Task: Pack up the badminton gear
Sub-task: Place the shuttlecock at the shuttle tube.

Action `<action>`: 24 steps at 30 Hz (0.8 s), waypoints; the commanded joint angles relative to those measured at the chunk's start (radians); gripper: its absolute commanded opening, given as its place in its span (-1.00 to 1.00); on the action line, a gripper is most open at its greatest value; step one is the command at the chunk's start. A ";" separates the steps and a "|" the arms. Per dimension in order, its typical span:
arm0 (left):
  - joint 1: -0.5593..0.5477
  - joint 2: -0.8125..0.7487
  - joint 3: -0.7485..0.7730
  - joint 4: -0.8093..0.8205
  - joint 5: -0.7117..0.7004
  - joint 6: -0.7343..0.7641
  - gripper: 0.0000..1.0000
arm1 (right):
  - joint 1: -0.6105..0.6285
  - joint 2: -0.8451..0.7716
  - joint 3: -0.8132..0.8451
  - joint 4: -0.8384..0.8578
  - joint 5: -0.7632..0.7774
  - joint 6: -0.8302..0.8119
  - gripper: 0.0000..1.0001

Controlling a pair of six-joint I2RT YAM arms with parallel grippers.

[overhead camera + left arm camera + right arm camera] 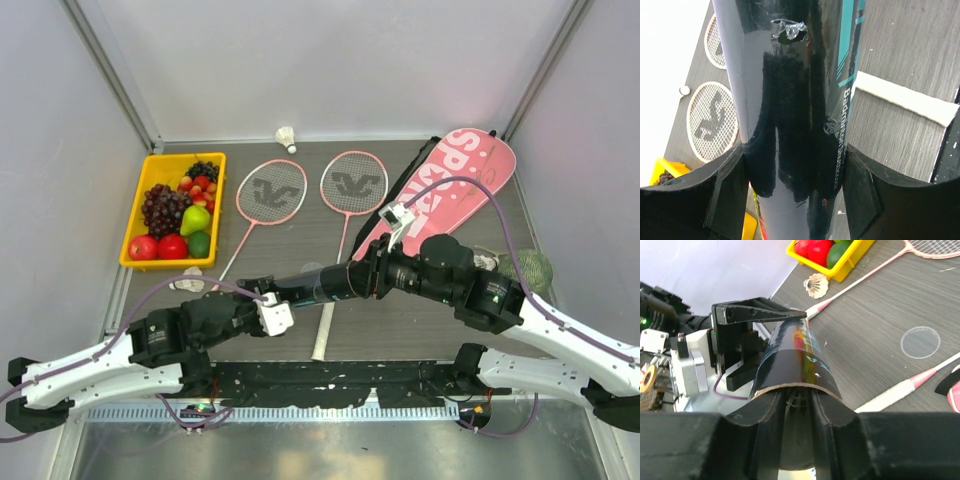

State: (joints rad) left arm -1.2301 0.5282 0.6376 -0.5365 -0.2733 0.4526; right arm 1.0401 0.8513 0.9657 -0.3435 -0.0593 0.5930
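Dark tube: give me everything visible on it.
The tube is a long, glossy dark cylinder with a teal stripe and lettering that starts "Badminton". A small scuff or tear marks its skin, and the rim of its open end looks like cardboard. It is tilted above the table, spanning the two arms. The left gripper clamps it from both sides. The right gripper is at the open end, but its grip is unclear.

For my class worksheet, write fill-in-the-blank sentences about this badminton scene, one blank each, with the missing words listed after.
1. The left gripper is shut on the dark ____.
2. ____ pink-framed rackets lie side by side.
3. The fruit sits in a ____ tray.
4. The SPORT bag lies on the robot's ____ side.
Missing words: tube; two; yellow; right.
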 commanded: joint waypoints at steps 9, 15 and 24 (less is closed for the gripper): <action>-0.003 -0.020 0.008 0.075 -0.027 0.040 -1.00 | 0.006 -0.152 0.113 -0.299 0.366 0.036 -0.17; -0.002 -0.063 -0.007 0.084 -0.040 0.061 -1.00 | 0.005 -0.245 0.093 -0.432 0.683 0.016 -0.04; -0.003 -0.146 -0.013 0.098 -0.032 0.054 -1.00 | -0.057 -0.076 0.091 -0.470 1.193 -0.235 0.10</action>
State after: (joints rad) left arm -1.2301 0.4141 0.6163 -0.5270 -0.2958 0.4892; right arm 1.0286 0.6621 1.0405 -0.8055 0.8665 0.4995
